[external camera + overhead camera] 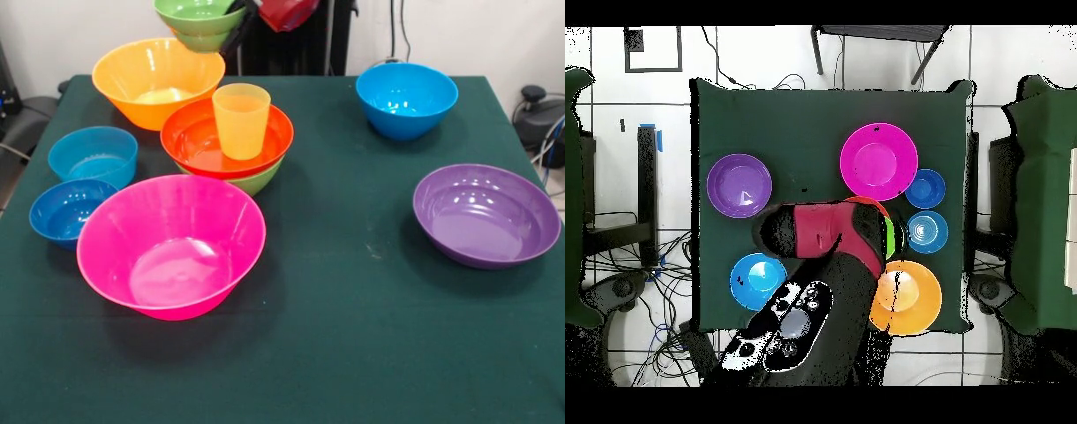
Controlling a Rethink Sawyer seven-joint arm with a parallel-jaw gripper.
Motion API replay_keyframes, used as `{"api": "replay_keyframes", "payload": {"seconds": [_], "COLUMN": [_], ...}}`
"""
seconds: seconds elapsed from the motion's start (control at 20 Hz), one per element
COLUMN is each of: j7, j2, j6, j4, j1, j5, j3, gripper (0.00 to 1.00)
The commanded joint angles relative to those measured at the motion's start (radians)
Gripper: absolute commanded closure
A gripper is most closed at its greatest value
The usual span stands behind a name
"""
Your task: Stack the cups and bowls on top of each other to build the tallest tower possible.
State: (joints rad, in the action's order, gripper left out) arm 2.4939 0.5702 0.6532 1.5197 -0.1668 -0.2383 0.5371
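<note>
The gripper (237, 12) held the small green bowl (199, 19) by its rim, lifted above and behind the yellow cup (240, 120), which stood in the red-orange bowl (196, 135) nested in a medium green bowl (259, 181).

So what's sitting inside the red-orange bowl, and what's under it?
A yellow cup stands upright inside the red-orange bowl. Under it, a green bowl shows only as a strip of rim and side; the rest is covered. In the overhead view the arm hides most of this stack.
</note>
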Motion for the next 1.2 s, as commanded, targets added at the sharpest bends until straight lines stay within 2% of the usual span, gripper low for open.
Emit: {"api": "replay_keyframes", "payload": {"seconds": [0.05,0.75,1.2], "j7": [-0.055,-0.011,0.016], "j2": [-0.006,-0.040,-0.083], "j6": [-0.077,-0.083,-0.101], "j4": [0.071,0.022,-0.027], "j1": [0.037,0.029,0.002], "j5": [-0.004,-0.015,-0.049], "j3": [-0.200,-0.224,-0.194], "gripper": [1.00,1.00,1.00]}}
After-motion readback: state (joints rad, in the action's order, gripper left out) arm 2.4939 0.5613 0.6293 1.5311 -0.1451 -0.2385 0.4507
